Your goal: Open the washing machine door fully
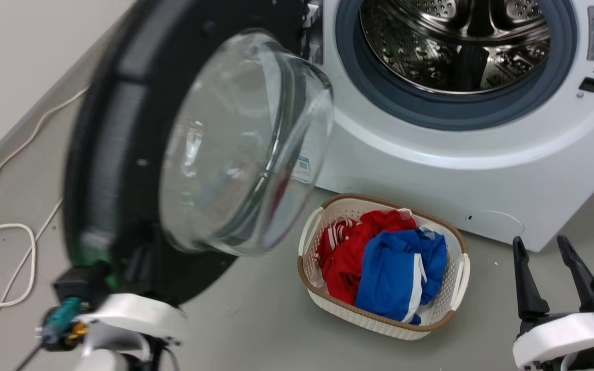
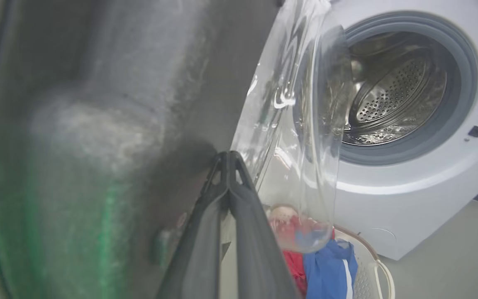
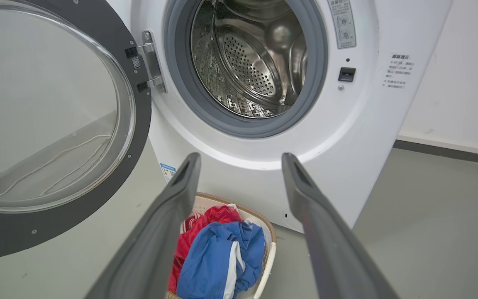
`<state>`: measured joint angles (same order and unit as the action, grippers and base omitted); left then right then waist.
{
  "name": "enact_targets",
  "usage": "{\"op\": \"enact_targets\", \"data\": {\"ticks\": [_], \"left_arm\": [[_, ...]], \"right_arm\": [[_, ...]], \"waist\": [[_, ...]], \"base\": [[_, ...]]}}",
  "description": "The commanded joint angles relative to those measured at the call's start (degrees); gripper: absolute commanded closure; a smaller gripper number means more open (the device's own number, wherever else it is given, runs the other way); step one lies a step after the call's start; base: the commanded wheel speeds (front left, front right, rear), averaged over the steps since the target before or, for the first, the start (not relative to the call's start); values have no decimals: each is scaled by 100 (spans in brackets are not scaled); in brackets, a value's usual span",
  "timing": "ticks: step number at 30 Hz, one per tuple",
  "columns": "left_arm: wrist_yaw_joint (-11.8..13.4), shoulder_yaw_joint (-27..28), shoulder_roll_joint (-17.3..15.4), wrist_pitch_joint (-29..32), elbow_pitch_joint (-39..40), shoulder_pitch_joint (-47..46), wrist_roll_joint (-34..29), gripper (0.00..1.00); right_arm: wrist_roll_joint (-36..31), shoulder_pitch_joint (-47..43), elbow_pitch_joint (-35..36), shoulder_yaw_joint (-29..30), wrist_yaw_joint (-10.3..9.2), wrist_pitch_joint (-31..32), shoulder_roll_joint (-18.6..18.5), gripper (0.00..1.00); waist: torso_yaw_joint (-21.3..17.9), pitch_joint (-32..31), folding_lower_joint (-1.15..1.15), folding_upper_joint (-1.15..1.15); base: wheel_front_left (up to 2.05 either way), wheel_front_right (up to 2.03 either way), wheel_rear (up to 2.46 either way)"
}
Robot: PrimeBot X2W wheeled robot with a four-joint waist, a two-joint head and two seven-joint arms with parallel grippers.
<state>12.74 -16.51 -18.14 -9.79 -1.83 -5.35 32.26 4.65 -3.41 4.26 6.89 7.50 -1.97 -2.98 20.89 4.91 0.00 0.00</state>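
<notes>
Washing machine door (image 1: 199, 154) open — left hand (image 2: 227, 158) closed beside it.

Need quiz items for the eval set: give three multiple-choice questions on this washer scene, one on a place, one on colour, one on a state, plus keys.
1. Where does the laundry basket stand?
A) on a chair
B) on the floor in front of the washing machine
C) on top of the machine

2. What colours are the clothes in the basket?
A) green and yellow
B) all white
C) red and blue

3. What state is the washing machine door in?
A) shut
B) swung open on its hinge, drum exposed
C) off its hinge, lying on the floor

Key:
1 B, the basket sits on the grey floor just before the machine's white front.
2 C, a red garment lies beside a blue one with a white stripe.
3 B, the door stands out to the left and the steel drum shows unobstructed.
</notes>
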Motion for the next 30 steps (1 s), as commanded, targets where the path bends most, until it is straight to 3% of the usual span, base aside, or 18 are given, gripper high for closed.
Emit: {"op": "enact_targets", "data": {"ticks": [1,10,19,25,30], "left_arm": [[65,196,-129,-80,-99,-86,54,100],[-160,1350,-777,-423,-778,-553,442,100],[-477,1902,-1170,-508,-1317,-871,696,100],[-630,1915,-1160,-520,-1524,-820,623,100],[-592,1784,-1033,-537,-1342,-540,392,100]], "right_arm": [[1,117,43,-15,-1,-15,-30,0],[26,342,377,-77,-1,123,-231,0],[7,443,560,-78,-1,231,-250,0],[14,379,539,-101,-1,224,-197,0],[42,244,469,-64,-1,188,-119,0]], "waist": [[-65,89,0,0],[-299,611,0,0],[-366,795,0,0],[-373,642,0,0],[-337,383,0,0]], "base": [[0,0,0],[0,0,0],[0,0,0],[0,0,0],[0,0,0]]}}
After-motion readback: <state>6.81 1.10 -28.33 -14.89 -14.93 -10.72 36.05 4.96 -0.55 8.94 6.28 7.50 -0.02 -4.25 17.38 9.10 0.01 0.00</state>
